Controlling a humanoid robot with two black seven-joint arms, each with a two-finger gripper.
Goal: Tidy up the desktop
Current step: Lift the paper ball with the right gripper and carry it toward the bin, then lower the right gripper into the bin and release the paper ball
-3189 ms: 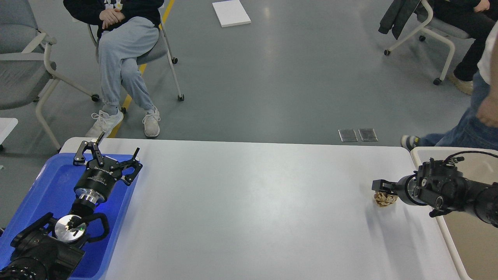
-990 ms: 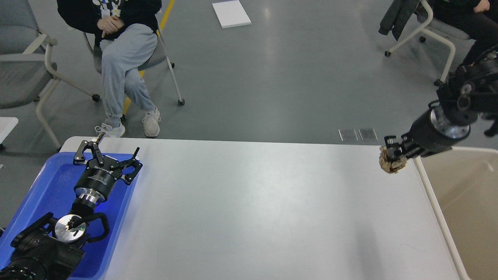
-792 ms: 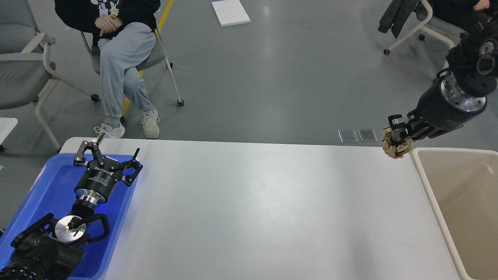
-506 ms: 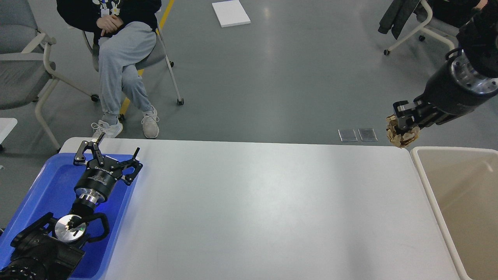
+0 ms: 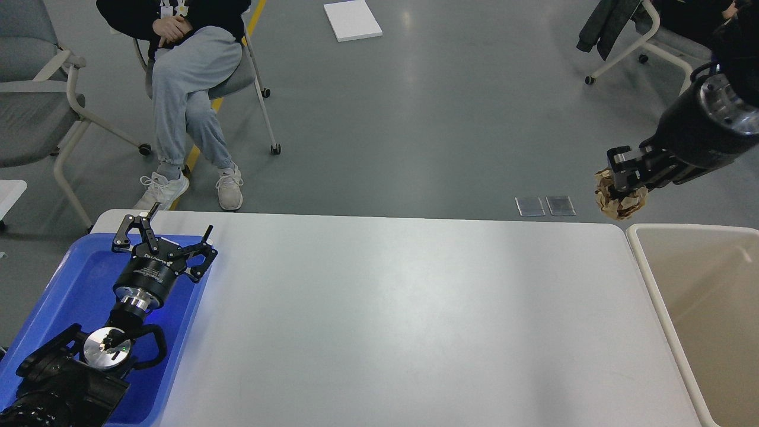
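Left end effector (image 5: 165, 232) is held spread wide over the blue tray (image 5: 65, 279); white bench (image 5: 403, 320) is seen between tray and beige bin (image 5: 699, 308); crumpled brown paper (image 5: 619, 198) is clamped by the right end effector (image 5: 624, 173), raised near the bin's far-left corner.

The left arm comes in at the near left corner of the table and reaches forward, its left gripper (image 5: 163, 231) held near the far left corner with fingers spread wide. The right arm enters from the right, raised, its right gripper (image 5: 621, 178) pointing left and down beyond the far right corner, fingers clamped on a paper wad (image 5: 619, 200).
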